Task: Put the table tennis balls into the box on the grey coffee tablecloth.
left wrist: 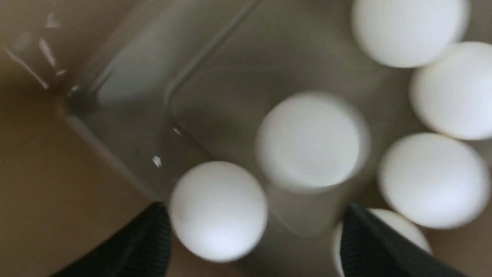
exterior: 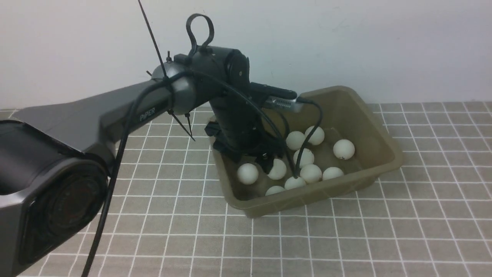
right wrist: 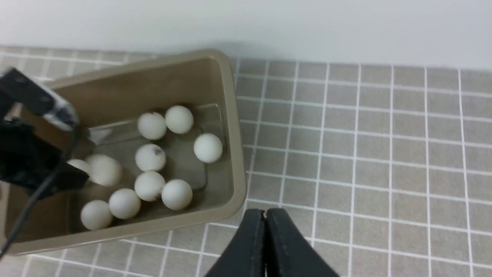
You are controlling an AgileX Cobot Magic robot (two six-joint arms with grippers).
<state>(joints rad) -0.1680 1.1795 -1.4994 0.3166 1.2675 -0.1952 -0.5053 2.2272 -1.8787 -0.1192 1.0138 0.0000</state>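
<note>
Right wrist view: ten table tennis balls (right wrist: 150, 157) fill one box (right wrist: 230, 96) (left end effector (left wrist: 253, 231) agape, empty).

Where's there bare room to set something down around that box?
The cloth is bare right of the box and in front of it. Inside, the balls crowd the floor under the left gripper.

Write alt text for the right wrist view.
An olive-brown box on a grey checked cloth holds about ten white balls. The left arm's black pincer reaches into the box; the right pincer, shut and empty, hangs over the cloth beside it.
</note>
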